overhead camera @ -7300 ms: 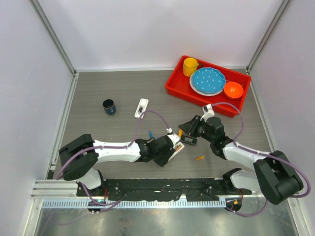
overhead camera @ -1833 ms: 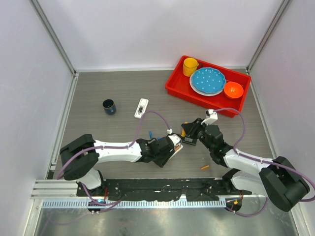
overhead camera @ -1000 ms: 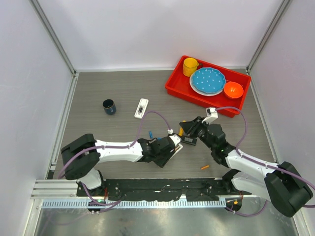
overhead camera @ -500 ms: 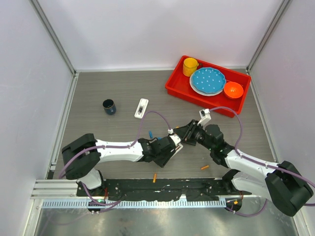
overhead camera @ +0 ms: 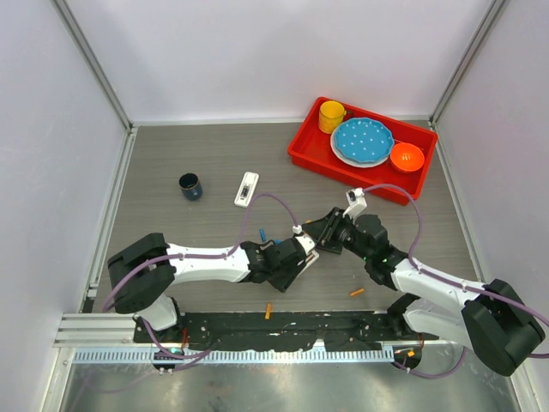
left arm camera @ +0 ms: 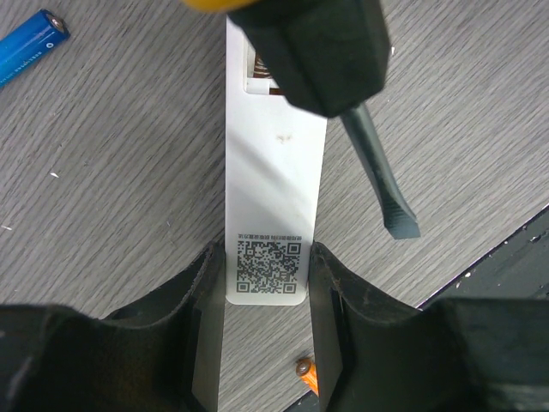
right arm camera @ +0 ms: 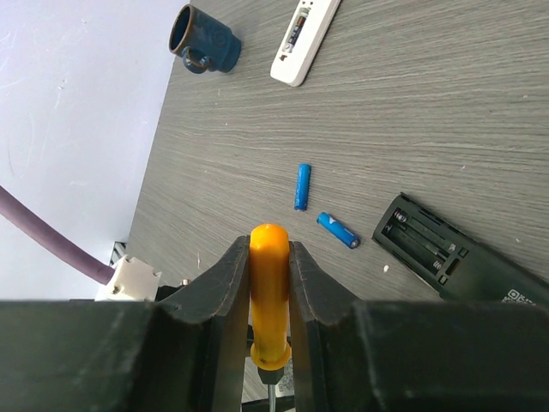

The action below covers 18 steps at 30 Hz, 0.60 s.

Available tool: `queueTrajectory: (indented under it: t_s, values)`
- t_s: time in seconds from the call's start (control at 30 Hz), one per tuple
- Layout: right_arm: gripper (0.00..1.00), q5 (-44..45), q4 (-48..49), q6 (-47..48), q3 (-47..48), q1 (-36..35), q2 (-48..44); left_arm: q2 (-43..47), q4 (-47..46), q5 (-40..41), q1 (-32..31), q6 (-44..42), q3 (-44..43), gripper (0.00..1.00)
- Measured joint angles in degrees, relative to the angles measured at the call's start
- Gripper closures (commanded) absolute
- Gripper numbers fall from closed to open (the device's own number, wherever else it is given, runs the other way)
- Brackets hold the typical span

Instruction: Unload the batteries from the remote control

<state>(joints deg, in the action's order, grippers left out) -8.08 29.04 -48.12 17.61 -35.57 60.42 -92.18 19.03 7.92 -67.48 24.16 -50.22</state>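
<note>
The remote (left arm camera: 273, 189) lies on the table with a white QR label facing up. My left gripper (left arm camera: 268, 262) is shut on its near end, also seen from the top (overhead camera: 299, 257). In the right wrist view another, black remote (right arm camera: 437, 253) shows an open battery compartment whose bays look empty. My right gripper (right arm camera: 270, 249) is shut on an orange-handled screwdriver (right arm camera: 270, 300) and sits at the remote's far end (overhead camera: 329, 233). Two blue batteries (right arm camera: 301, 186) (right arm camera: 339, 230) lie loose beside the remote. One orange battery (overhead camera: 356, 293) lies on the table, another (overhead camera: 268, 311) on the black base rail.
A second white remote (overhead camera: 246, 188) and a dark blue mug (overhead camera: 190, 185) stand at the back left. A red tray (overhead camera: 309, 153) at the back right holds a yellow cup, a blue plate and an orange bowl. The front rail runs along the near edge.
My right gripper has moved left, up against the remote held by my left gripper. An orange battery has appeared on the black base rail near the front edge.
</note>
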Motion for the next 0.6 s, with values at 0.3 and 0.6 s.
queueTrajectory:
  t_s: [0.3, 0.6]
  values:
    - [0.99, 0.8, -3.9, 1.3, 2.2, 0.8, -1.1, 2.3, -1.2, 0.6, 0.0, 1.0, 2.0, 1.00]
    - [0.99, 0.6, -7.3, 1.7, 3.7, 6.1, -7.4, 11.6, 0.2, 2.0, 1.6, 1.0, 3.3, 1.00]
